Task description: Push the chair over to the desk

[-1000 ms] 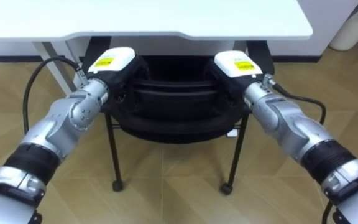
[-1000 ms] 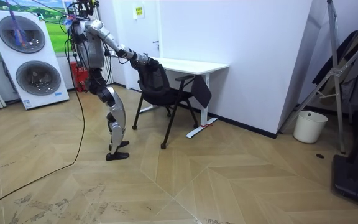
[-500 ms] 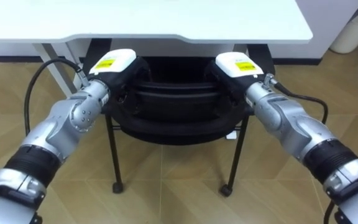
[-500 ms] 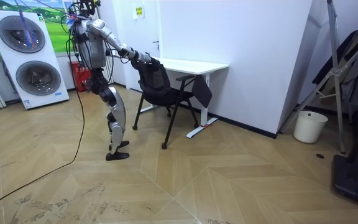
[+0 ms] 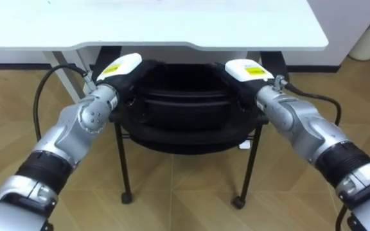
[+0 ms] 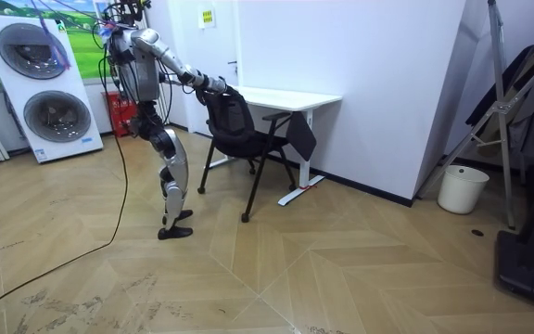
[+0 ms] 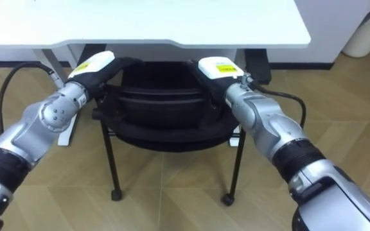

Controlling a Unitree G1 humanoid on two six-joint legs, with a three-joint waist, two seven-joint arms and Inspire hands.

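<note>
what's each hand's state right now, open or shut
left hand: on the chair back, open
right hand: on the chair back, open

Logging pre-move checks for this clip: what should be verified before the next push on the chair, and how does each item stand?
1. Left hand on the backrest: ok.
2. Right hand on the backrest: ok.
3. Chair faces the desk squarely: ok.
4. Chair fully under the desk: not ok, most of it stands outside.
5. Space under the desk free: cannot tell, the chair hides it.
</note>
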